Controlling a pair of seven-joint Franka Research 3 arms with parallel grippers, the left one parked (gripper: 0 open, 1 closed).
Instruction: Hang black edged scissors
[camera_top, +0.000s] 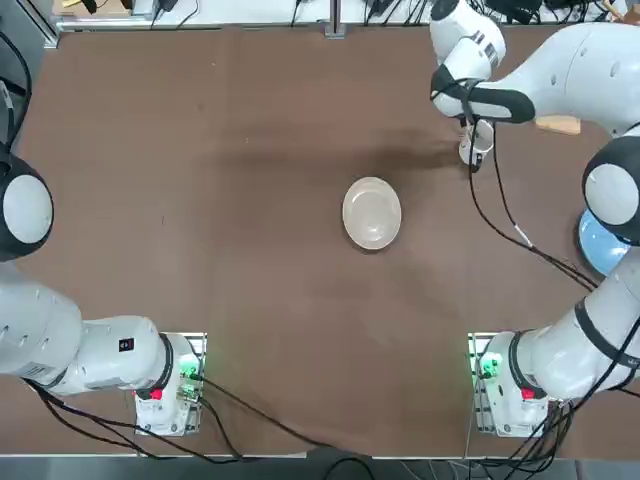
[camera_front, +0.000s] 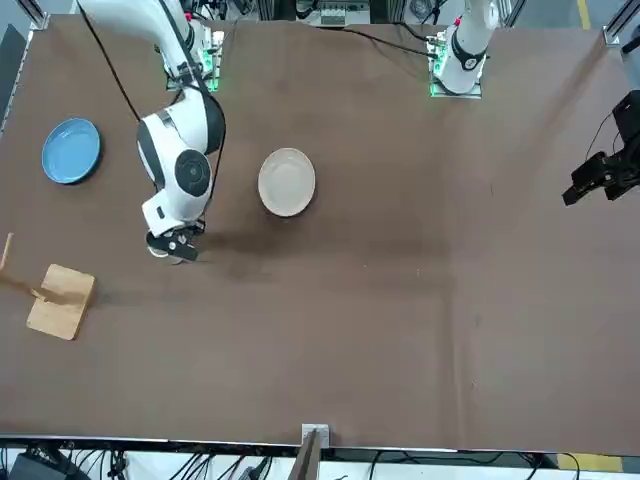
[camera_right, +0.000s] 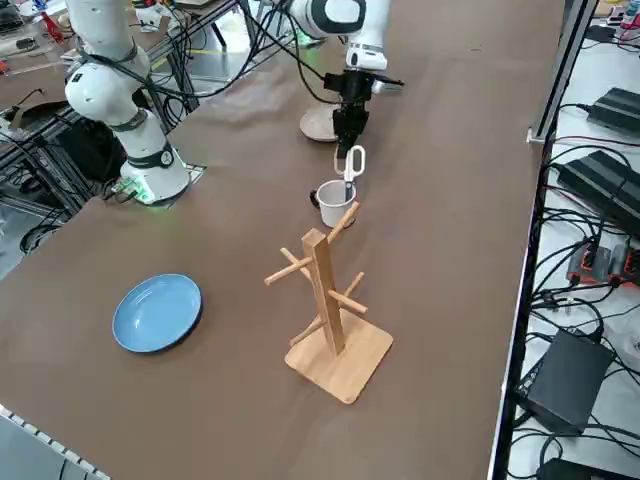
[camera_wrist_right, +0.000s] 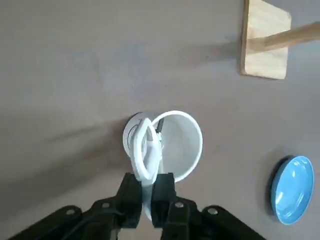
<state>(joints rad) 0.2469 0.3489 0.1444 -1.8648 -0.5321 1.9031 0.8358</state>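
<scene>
Above the white mug (camera_right: 333, 203) near the worktop's far right edge, right gripper (camera_right: 348, 137) clenches the black edged scissors (camera_right: 350, 168) hanging vertical, wooden rack (camera_right: 325, 300) rightward toward that edge.

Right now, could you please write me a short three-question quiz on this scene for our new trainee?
1. True or false: the right claw is shut on the black edged scissors.
2. What stands directly under the scissors? A) blue plate B) white mug C) cream bowl
3. Fill in: the wooden rack stands near the mug and the ____ plate.

Key: 1 true. 2 B, the white mug. 3 blue.
</scene>
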